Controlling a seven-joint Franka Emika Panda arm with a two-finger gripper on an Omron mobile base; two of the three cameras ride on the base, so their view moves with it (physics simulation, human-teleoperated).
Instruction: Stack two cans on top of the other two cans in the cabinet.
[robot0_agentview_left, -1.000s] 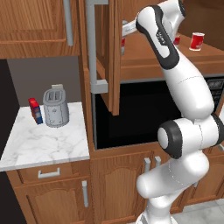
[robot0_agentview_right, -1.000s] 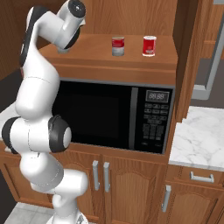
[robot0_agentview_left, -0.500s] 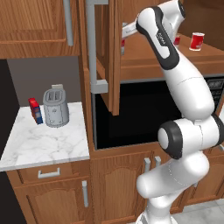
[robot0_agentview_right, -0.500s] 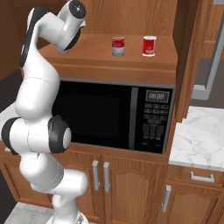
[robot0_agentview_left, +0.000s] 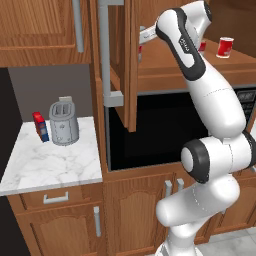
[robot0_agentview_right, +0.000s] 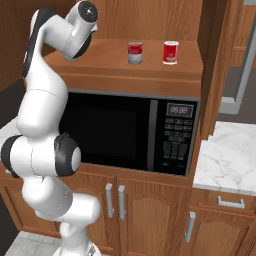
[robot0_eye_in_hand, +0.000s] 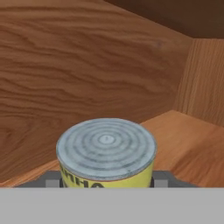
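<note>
Hand view: tool (robot0_eye_in_hand: 106, 180) clenched on a yellow-labelled can (robot0_eye_in_hand: 106, 153) with ridged grey lid, against grained wood.

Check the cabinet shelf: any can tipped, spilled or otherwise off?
Nothing stands out. The two red cans stand upright and apart on the cabinet shelf, and the yellow can sits upright between the gripper fingers. No spill or damage visible.
</note>
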